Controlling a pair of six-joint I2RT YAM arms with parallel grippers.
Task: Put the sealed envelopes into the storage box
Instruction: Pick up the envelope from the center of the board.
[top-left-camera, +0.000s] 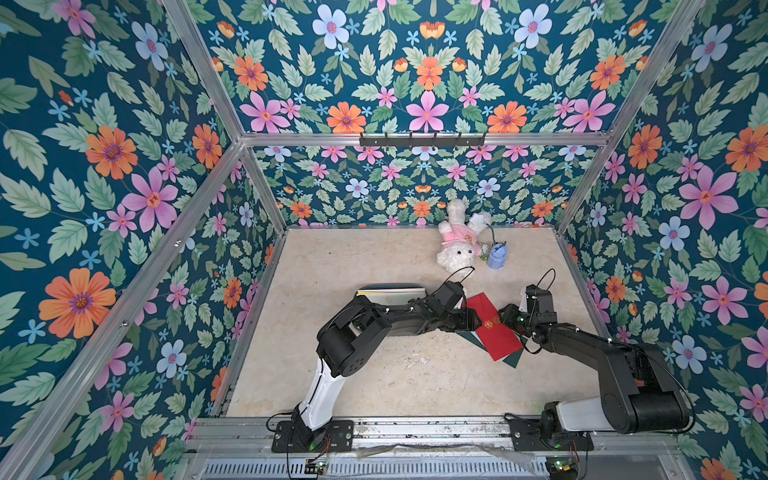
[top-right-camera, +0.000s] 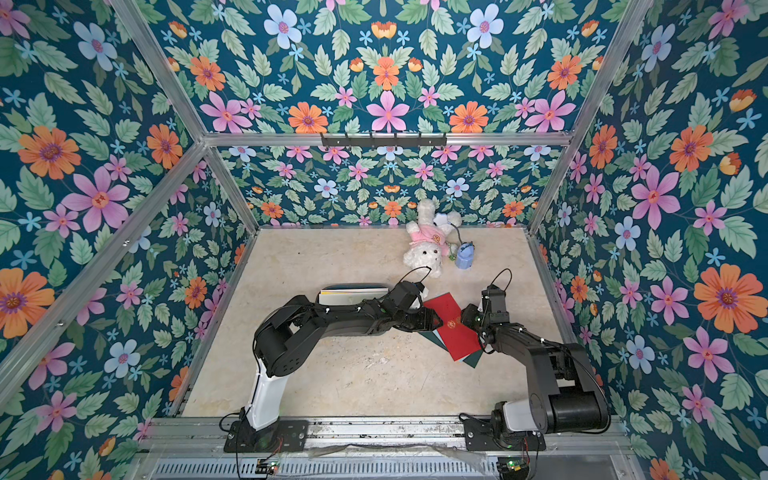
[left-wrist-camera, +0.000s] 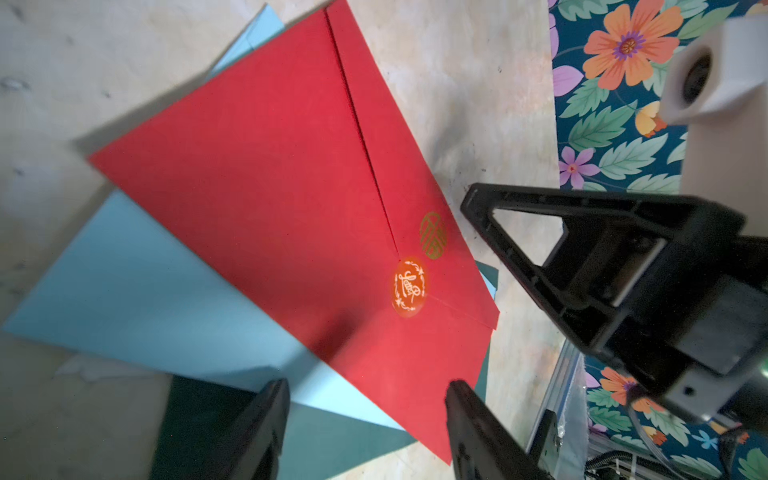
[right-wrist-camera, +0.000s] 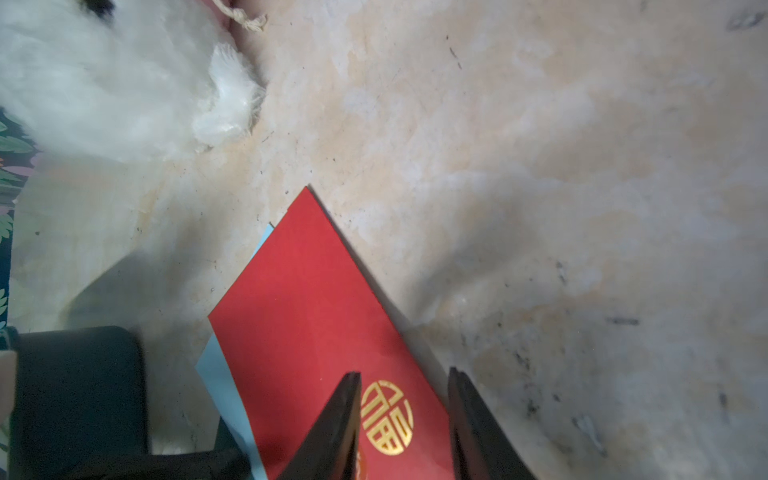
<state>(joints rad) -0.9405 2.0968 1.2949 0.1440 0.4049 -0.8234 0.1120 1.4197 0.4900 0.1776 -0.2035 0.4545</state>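
**Left gripper (top-left-camera: 471, 326) and right gripper (top-left-camera: 509, 316) both spread over the red envelope (top-left-camera: 496, 332)**

Your left gripper's jaws stand wide apart and pinch nothing. In its wrist view the red envelope lies face-up just beyond the fingers (left-wrist-camera: 266, 428), with one corner reaching between them. You cannot tell from any view whether the tips touch the paper.

Your right gripper faces the left one across the same envelope. Its jaws are parted more narrowly and straddle the envelope's long edge, and the gold emblem (right-wrist-camera: 386, 415) shows between them. Nothing is clamped there either.

The red envelope tops a small fanned pile right under both grippers. A light-blue envelope (left-wrist-camera: 124, 291) lies beneath it and a dark green envelope (left-wrist-camera: 332, 436) lies lowest. An orange round seal sticker (left-wrist-camera: 409, 286) closes the red flap, just beside the emblem.

The storage box (top-left-camera: 388, 286) sits well apart from both grippers, on the left gripper's side away from the right one, partly hidden by the left forearm. Stacked envelopes (top-left-camera: 392, 296) already lie in it.

Beyond both grippers, toward the back wall, a plush rabbit (top-left-camera: 457, 245) lies beside a small blue backpack (top-left-camera: 496, 255) on the table (top-left-camera: 374, 374).
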